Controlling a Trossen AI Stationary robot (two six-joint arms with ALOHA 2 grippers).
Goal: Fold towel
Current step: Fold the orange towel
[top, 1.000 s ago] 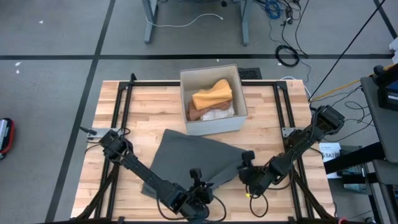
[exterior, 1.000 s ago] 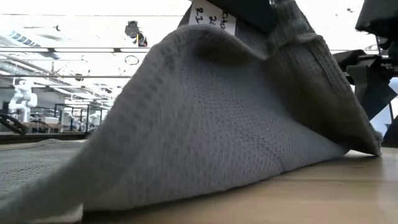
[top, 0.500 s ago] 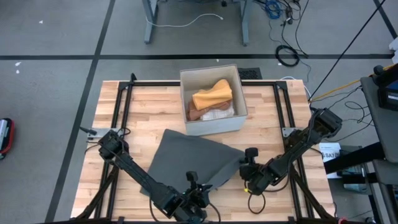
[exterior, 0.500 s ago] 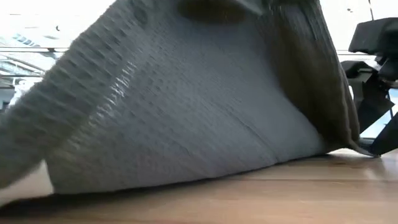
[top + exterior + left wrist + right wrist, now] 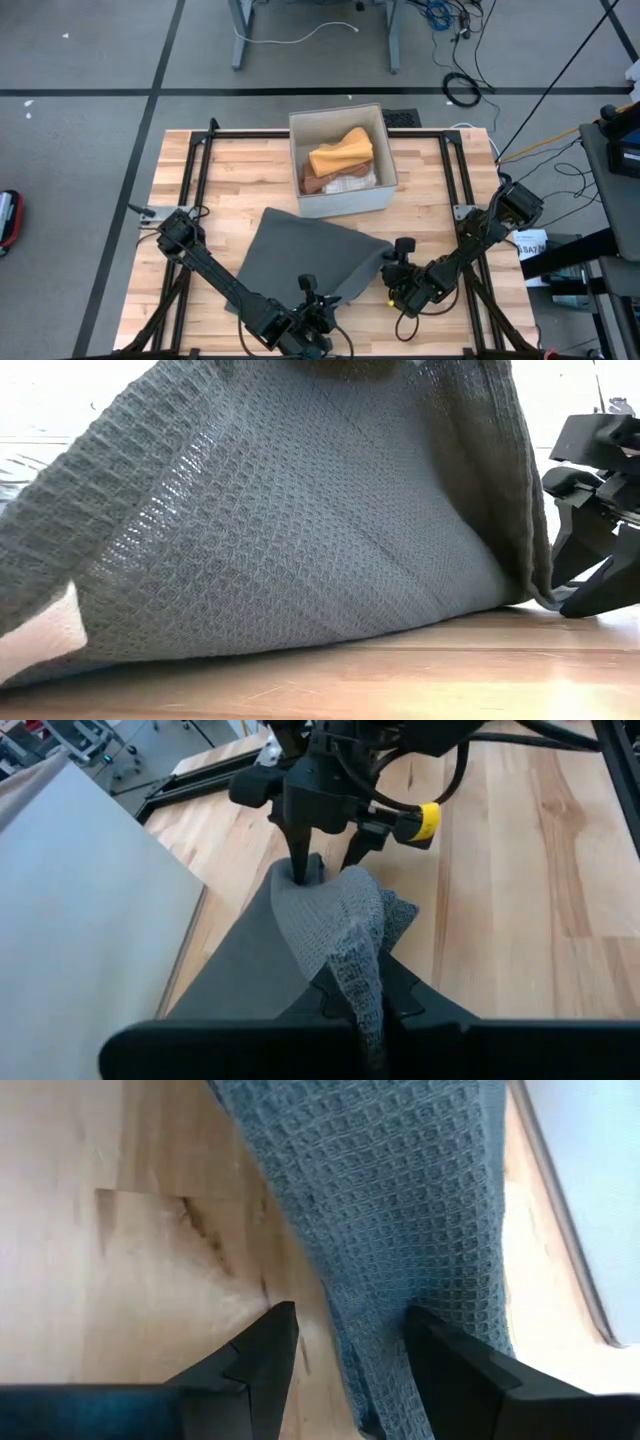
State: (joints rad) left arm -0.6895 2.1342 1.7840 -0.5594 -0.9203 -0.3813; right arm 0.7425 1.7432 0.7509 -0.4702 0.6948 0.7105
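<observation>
Towel (image 5: 310, 255) edge lifted near table (image 5: 250, 180) front; bin (image 5: 340, 160) behind.

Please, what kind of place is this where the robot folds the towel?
Probably a robotics lab or workshop. A wooden table stands on a grey tiled floor, loose cables lie on the floor behind it, and a box of cloths sits on the table.

The towel (image 5: 315, 255) is grey waffle-weave cloth, spread partly flat on the table (image 5: 230, 185) in front of the box. Its near corner is lifted off the wood, draping in a tent-like fold, with 1 edge trailing down.
</observation>
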